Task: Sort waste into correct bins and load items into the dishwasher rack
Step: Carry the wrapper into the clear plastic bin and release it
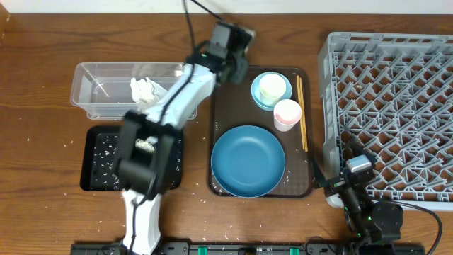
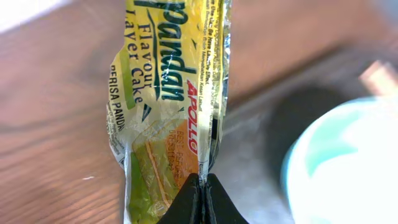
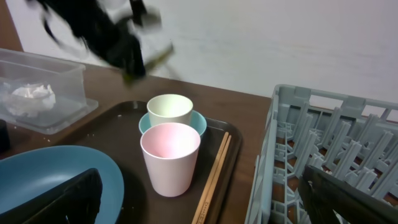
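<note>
**Wrapper pinched, bin comes next**

The rack (image 1: 389,106) fills the right of the overhead view. None of the dishes are loaded yet. The blue dish (image 1: 248,161), the cups and the chopsticks (image 1: 302,113) sit on the brown tray (image 1: 226,106) at centre frame. The step in hand therefore looks like waste sorting.

The left gripper (image 2: 200,199) hangs at top centre of the overhead view, over the brown tray's far edge. Its jaws are pressed fully together on the lower end of the snack wrapper (image 2: 168,106), which hangs clear of the table.

The next move likely calls for a carry to the upper left, over the clear tub (image 1: 92,92) where the napkin (image 1: 145,90) lies. The black tray (image 1: 95,159) below it holds the rice grains. The jaws should open only once the wrapper is above the rim.

The right gripper (image 3: 202,193), at lower right, stands wide open and holds nothing.
</note>
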Controlling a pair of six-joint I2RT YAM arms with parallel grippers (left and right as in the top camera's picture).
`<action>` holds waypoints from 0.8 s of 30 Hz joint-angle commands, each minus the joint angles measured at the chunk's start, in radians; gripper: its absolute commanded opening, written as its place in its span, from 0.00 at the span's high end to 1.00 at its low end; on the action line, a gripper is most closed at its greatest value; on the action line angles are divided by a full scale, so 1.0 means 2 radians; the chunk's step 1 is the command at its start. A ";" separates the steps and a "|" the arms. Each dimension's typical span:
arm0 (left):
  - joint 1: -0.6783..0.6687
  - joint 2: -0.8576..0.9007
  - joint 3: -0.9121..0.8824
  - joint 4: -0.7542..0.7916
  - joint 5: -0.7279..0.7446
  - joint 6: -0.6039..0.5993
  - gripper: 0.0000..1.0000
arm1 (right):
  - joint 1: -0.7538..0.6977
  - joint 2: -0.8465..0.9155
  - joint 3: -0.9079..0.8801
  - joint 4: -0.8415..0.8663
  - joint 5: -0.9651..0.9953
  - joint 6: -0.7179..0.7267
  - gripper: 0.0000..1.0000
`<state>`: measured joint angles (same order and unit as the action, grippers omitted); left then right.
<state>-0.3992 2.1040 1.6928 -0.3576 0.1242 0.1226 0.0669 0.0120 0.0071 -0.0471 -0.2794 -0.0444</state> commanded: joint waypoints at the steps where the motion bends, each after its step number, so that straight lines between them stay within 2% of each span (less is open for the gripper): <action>1: 0.019 -0.076 0.003 -0.018 -0.003 -0.094 0.94 | 0.013 -0.003 -0.001 -0.002 0.001 0.001 0.01; 4: 0.044 -0.118 0.003 -0.053 -0.030 -0.184 0.94 | 0.013 -0.003 -0.001 -0.002 0.001 0.001 0.01; 8: 0.088 -0.154 0.003 -0.119 -0.089 -0.361 0.94 | 0.013 -0.003 -0.001 -0.002 0.001 0.001 0.01; 14: 0.163 -0.161 0.000 -0.231 -0.101 -0.614 0.94 | 0.013 -0.003 -0.001 -0.002 0.001 0.001 0.01; 17: 0.192 -0.160 -0.014 -0.263 -0.118 -0.700 0.94 | 0.013 -0.003 -0.001 -0.002 0.001 0.001 0.01; 20: 0.210 -0.160 -0.028 -0.266 -0.121 -0.727 0.94 | 0.013 -0.003 -0.001 -0.002 0.001 0.001 0.01; 24: 0.225 -0.160 -0.038 -0.266 -0.121 -0.734 0.93 | 0.013 -0.003 -0.001 -0.002 0.001 0.001 0.01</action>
<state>0.0368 1.7782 1.6306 -0.8867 -0.0895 -1.2457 0.0669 0.0120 0.0071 -0.0471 -0.2798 -0.0444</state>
